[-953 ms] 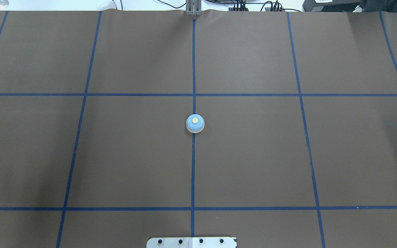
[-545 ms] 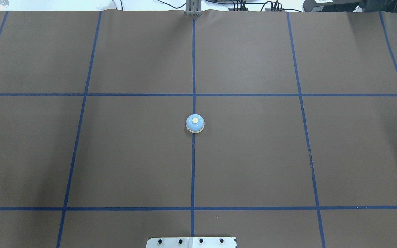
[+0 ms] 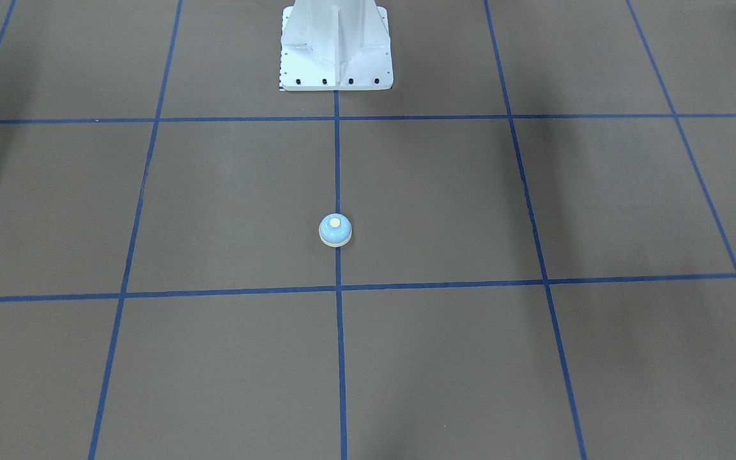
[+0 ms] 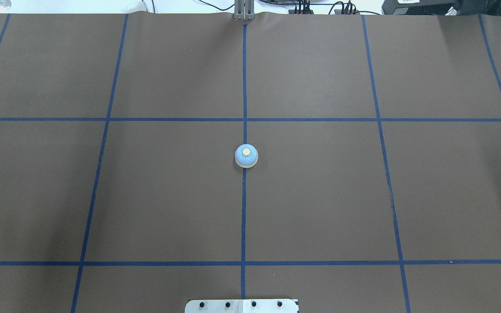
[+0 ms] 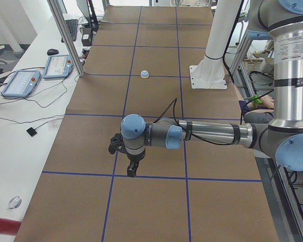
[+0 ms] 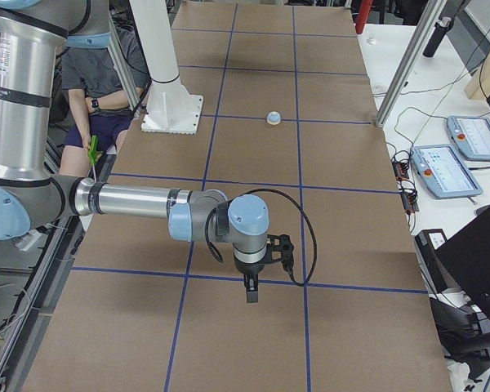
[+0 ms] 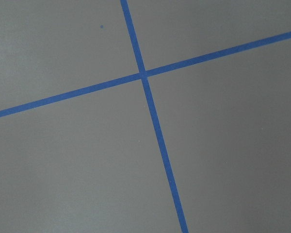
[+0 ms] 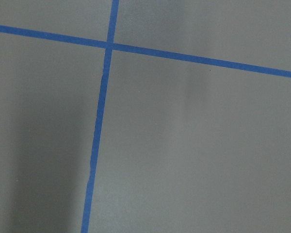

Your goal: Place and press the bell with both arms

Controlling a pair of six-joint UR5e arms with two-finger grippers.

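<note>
The bell (image 4: 246, 156), light blue with a cream base ring and cream button, stands upright on the centre blue line of the table; it also shows in the front view (image 3: 335, 230), the left side view (image 5: 144, 74) and the right side view (image 6: 273, 118). No gripper touches it. My left gripper (image 5: 132, 170) shows only in the left side view, pointing down over the table far from the bell; I cannot tell whether it is open. My right gripper (image 6: 252, 292) shows only in the right side view, likewise far from the bell, state unclear. Both wrist views show only brown table and blue tape.
The white pedestal base (image 3: 336, 48) stands on the centre line on the robot's side of the bell. Blue tape lines grid the brown table (image 4: 320, 195). Tablets (image 5: 59, 65) and cables lie on the white bench beyond the table's far edge. A seated person (image 6: 106, 90) is behind the pedestal.
</note>
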